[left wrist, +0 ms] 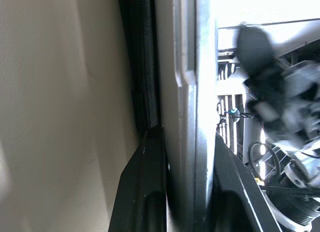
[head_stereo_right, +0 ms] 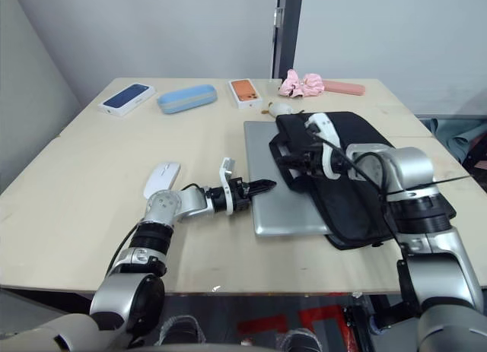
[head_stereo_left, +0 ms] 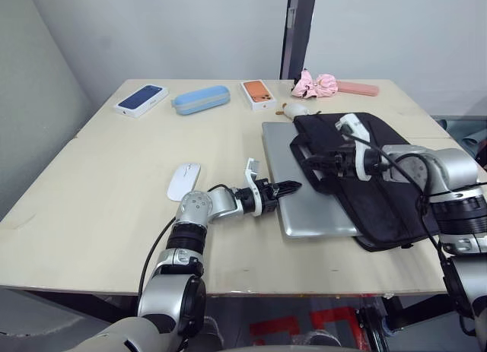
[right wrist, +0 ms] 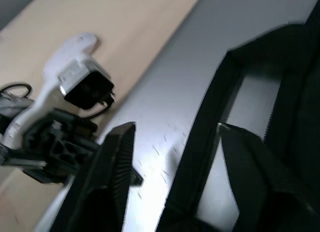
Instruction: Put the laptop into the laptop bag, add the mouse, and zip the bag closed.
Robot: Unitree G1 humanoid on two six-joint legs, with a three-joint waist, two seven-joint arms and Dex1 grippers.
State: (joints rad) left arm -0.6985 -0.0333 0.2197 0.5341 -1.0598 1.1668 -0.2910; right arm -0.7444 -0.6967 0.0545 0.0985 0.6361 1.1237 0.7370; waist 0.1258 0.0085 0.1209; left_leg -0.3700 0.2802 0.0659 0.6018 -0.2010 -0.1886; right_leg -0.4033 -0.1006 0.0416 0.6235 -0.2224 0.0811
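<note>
From the left eye view, the laptop (head_stereo_left: 308, 186) lies flat and closed on the wooden table (head_stereo_left: 99, 207), with the laptop bag (head_stereo_left: 380, 185) lying over its right half. The left gripper (head_stereo_left: 288, 188) reaches in from the left at the laptop's near left edge. The right gripper (head_stereo_left: 312, 162) hovers at the bag's left edge, by the black strap handle (head_stereo_left: 304, 144). The mouse (head_stereo_left: 183, 181) rests on the table well to the left of the laptop, beside the left arm. Along the far edge sit a dark blue phone box (head_stereo_left: 141, 99), a light blue case (head_stereo_left: 200, 99), an orange phone box (head_stereo_left: 259, 94), a pink scrunchie (head_stereo_left: 316, 84) and a pink case (head_stereo_left: 358, 88); a small white lump with a tan tip (head_stereo_left: 295, 109) lies just beyond the laptop's far edge.

The right eye view gives the same layout: the left gripper (head_stereo_right: 262, 187) meets the laptop's (head_stereo_right: 285, 185) left edge.

In the left wrist view, the two black fingers (left wrist: 145, 187) straddle the laptop's thin edge (left wrist: 185, 117), jaws narrow and apparently closed on it, though the picture is blurred.

In the right wrist view, the right gripper's fingers (right wrist: 112, 177) stand wide apart, the strap handle (right wrist: 200, 142) running between them over the silver lid (right wrist: 165, 106), gripping nothing. The left gripper (right wrist: 65, 142) shows at the laptop's edge.
</note>
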